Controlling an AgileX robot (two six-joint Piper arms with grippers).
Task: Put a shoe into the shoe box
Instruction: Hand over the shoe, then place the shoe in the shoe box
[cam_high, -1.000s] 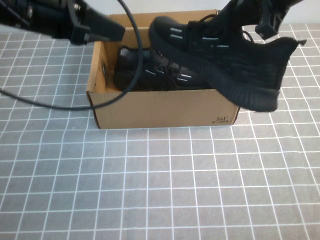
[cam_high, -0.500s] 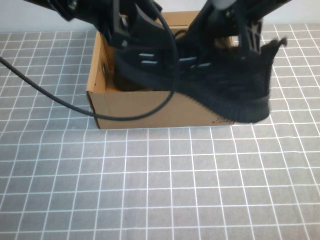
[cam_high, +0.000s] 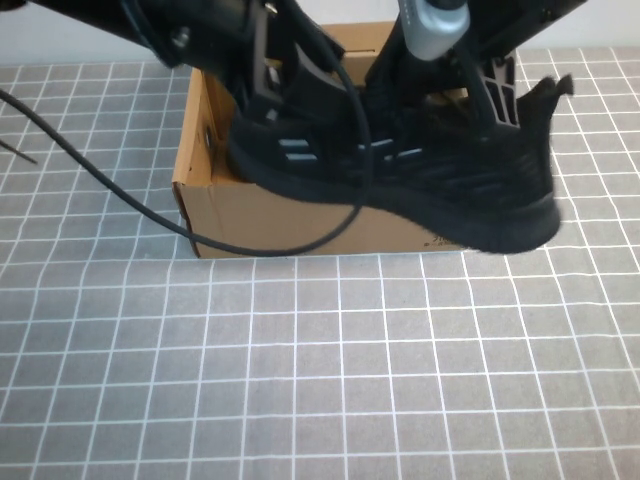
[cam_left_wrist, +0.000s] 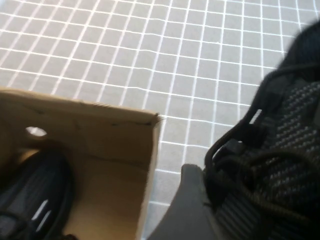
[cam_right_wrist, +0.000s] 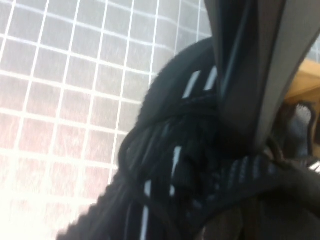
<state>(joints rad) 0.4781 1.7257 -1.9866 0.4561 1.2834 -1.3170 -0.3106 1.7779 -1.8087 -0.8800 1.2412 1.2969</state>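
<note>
The shoe (cam_high: 430, 190), a black knit sneaker with short white stripes, hangs in the air across the front of the brown cardboard shoe box (cam_high: 300, 225), toe to the left, heel past the box's right front corner. My right gripper (cam_high: 470, 95) comes down from the top right and is shut on the shoe's collar. My left gripper (cam_high: 305, 85) reaches in from the upper left, against the shoe's toe and laces. The laces show at the right of the left wrist view (cam_left_wrist: 280, 165). The matching second shoe (cam_left_wrist: 35, 200) lies inside the box (cam_left_wrist: 100, 135).
A black cable (cam_high: 250, 240) from the left arm loops down across the box's front wall. The box stands at the far side of a grey mat with a white grid (cam_high: 320, 380). Both arms crowd the space above the box.
The shoe has swung lower and leftward, toe now over the box's left front. My left arm has moved right from beside the box to the shoe's toe end.
</note>
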